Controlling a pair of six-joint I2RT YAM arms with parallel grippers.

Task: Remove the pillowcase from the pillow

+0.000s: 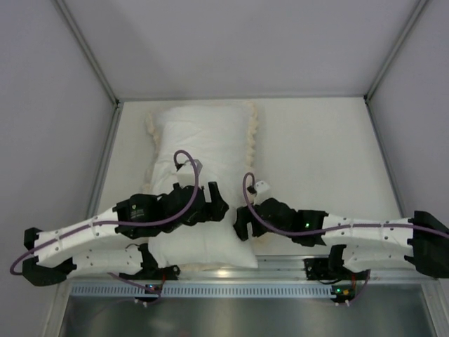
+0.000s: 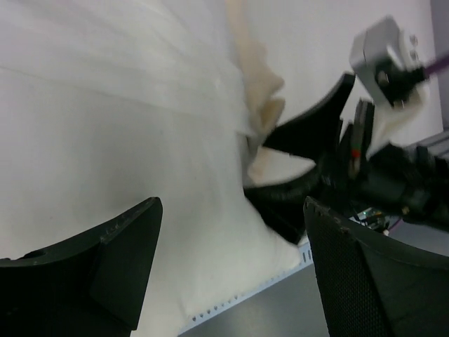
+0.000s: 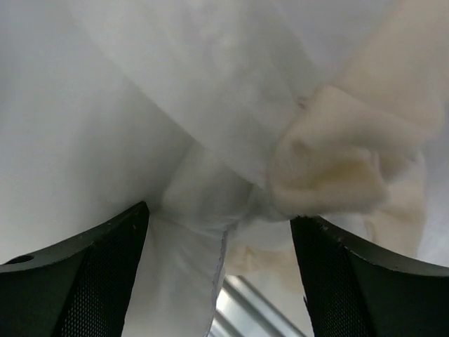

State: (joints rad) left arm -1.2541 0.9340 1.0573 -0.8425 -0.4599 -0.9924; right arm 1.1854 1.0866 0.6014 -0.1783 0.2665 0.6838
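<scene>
The pillowcase [image 1: 203,140] lies white face up across the table's left half, its cream frill [image 1: 251,137] along both sides. The plain white pillow [image 1: 203,246] bulges out of it at the near end. My left gripper [image 1: 221,200] hovers open over the pillow's near right part, with white fabric [image 2: 196,267] below its jaws [image 2: 233,210]. My right gripper [image 1: 240,223] is open at the pillow's right edge. A white fold with a stitched edge [image 3: 182,267] and bunched frill [image 3: 330,165] sit between its jaws [image 3: 219,214]. I cannot tell whose fold it is.
A metal rail [image 1: 280,265] runs along the table's near edge just under the pillow's end. Bare cream tabletop [image 1: 316,154] stretches right of the pillow. Grey enclosure walls and slanted posts [image 1: 105,140] bound the left, back and right sides. The two grippers stand close together.
</scene>
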